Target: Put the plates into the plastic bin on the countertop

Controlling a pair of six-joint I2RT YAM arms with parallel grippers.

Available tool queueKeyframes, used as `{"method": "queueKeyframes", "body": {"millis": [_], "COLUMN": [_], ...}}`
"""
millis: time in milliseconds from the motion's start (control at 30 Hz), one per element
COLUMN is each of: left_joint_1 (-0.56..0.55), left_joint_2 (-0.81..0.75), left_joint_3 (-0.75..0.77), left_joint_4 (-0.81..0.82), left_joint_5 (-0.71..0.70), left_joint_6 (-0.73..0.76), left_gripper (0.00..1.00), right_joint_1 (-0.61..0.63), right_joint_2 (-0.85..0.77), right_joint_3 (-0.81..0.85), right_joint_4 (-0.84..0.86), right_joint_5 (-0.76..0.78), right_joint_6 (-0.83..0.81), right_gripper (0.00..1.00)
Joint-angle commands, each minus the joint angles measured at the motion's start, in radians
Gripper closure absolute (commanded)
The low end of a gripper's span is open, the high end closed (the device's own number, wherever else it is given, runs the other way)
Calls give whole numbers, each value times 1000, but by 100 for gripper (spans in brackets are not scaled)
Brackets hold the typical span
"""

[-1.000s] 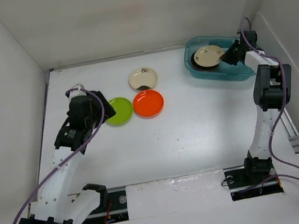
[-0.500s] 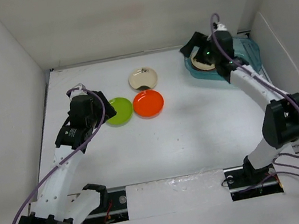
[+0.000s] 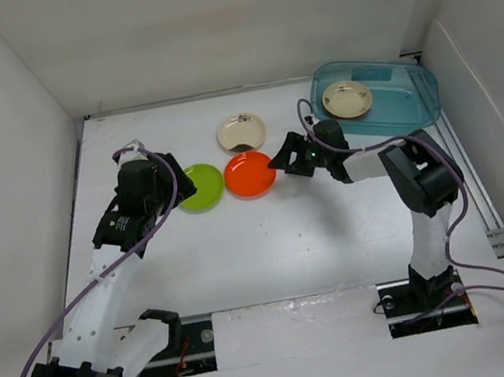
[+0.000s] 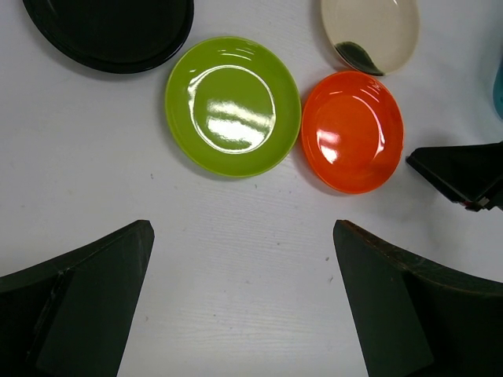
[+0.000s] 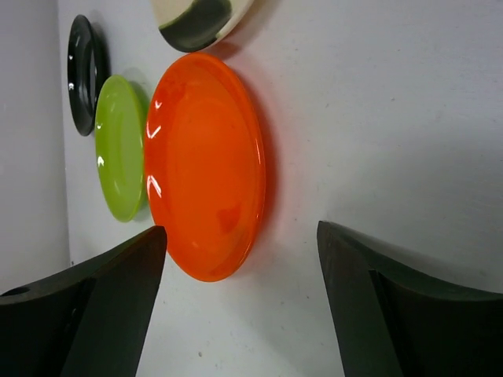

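Left jaws: spread wide with nothing between them; I have them hanging over bare counter on the near side of the lime green round plate (image 4: 233, 105).
Right jaws: spread as well and holding nothing; they sit low, just beside the right edge of the glossy orange round plate (image 3: 250, 174), pointing at it.
White matte counter (image 3: 290, 240): it carries four plates in my views, all outside the bin.
Plate row: the lime green and orange plates lie side by side, rims almost touching.
Cream round plate with a dark smear (image 3: 241, 133): just behind the orange one, flat on the counter.
Black round plate (image 4: 110, 31): left of the green plate; my left wrist view cuts off its far part.
Translucent teal plastic bin (image 3: 411, 107): at the far right corner of the counter, well apart from both jaws.
Inside the bin: one cream round plate (image 3: 348, 99) lies flat on top of a black one at its left end.
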Motion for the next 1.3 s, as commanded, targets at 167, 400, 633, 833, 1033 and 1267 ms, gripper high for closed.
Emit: {"method": "queueKeyframes", "body": {"millis": [167,400,633,833,1033,1267], "left_joint_1": [7,7,7,7,7,7], "left_joint_2": [-23,-34,-43,-43,-53,-53], "left_joint_3": [1,1,1,1,1,1], "left_joint_4": [25,25,25,25,25,25], "left_joint_5": [-4,-13,-13,-22,-22,-11], "left_joint_6": [12,12,12,12,12,12], "left_gripper": [0,0,0,0,0,0], "right_joint_1": [4,15,15,26,16,-51], "right_joint_2": [50,88,120,152,88,-251], "right_joint_3": [42,163,209,257,221,125], "right_joint_4": [-28,-186,-208,-228,-228,-272], "right_joint_5": [-31,-19,-19,-28,-31,62], "right_joint_6": [16,-22,-2,7,26,36], "right_gripper": [38,57,77,86,100,100]}}
